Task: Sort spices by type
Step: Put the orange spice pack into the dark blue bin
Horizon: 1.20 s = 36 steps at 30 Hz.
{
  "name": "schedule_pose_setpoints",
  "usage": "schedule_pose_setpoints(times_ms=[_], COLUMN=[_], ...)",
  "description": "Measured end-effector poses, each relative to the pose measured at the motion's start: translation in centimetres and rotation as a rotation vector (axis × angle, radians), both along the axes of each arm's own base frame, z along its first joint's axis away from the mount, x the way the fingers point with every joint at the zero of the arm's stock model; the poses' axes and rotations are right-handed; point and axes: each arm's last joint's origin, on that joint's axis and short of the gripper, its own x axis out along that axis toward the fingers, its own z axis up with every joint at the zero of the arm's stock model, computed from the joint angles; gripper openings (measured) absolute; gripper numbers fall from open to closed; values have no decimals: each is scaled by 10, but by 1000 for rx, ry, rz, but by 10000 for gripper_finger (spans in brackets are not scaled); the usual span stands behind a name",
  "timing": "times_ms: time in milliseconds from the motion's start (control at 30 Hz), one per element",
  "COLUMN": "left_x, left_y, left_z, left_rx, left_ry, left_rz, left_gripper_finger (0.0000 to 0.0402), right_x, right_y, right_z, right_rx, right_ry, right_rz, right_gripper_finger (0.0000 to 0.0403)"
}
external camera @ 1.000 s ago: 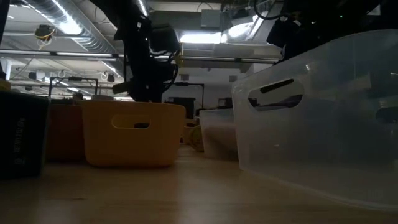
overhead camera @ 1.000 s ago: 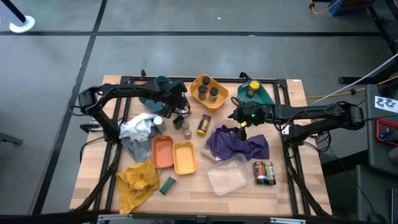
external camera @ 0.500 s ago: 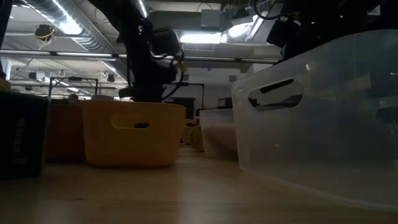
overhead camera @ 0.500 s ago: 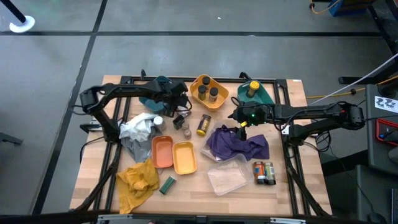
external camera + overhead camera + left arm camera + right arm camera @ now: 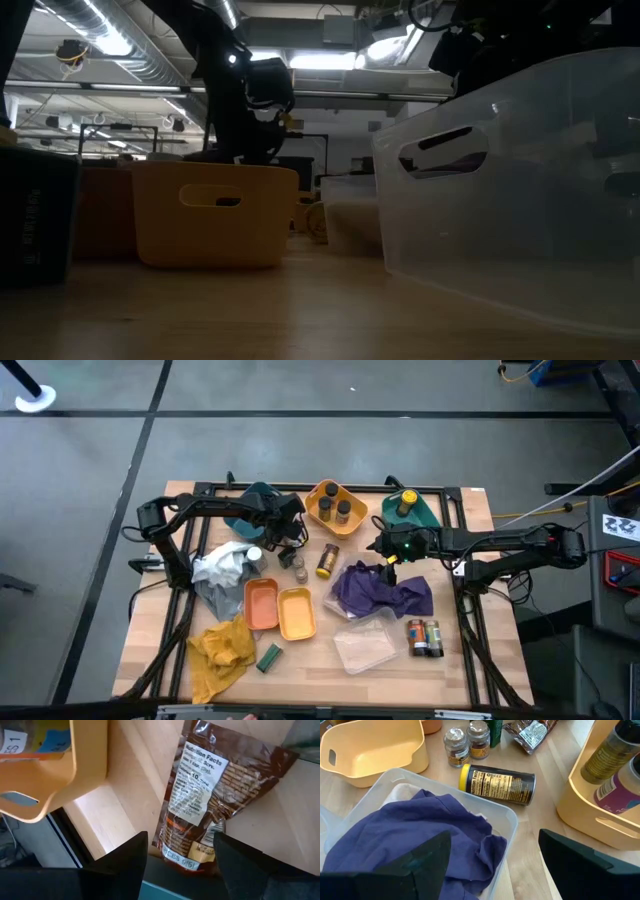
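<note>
Spice packet (image 5: 200, 810) lies just beyond the left gripper's (image 5: 180, 851) parted fingers, near the yellow tray (image 5: 55, 765); crinkly foil could slip when they close.

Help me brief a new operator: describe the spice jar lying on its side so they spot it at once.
Start at the square orange-yellow tray at the table's far edge, holding upright bottles. Just in front of it, beside the purple cloth, lies the jar. It alone lies flat: a dark cylinder with a yellow lid, unlike the two small jars standing upright nearby.
</note>
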Motion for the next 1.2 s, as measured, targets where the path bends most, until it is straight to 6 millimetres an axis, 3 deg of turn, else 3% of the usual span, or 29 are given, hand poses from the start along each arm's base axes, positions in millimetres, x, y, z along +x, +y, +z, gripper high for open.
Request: schedule_pose_setpoints(times_ms=[733, 1200], left_x=[6, 8], left_y=[7, 8], left_z=[-34, -43], left_rx=[-66, -109], left_ry=[100, 107], left_rz=[-84, -93], left_gripper_finger=[214, 211], right_x=[0, 0], right_y=[0, 0], right_z=[0, 0], right_rx=[0, 0], right_ry=[1, 2], right_rz=[0, 0], right_gripper_finger=[301, 301])
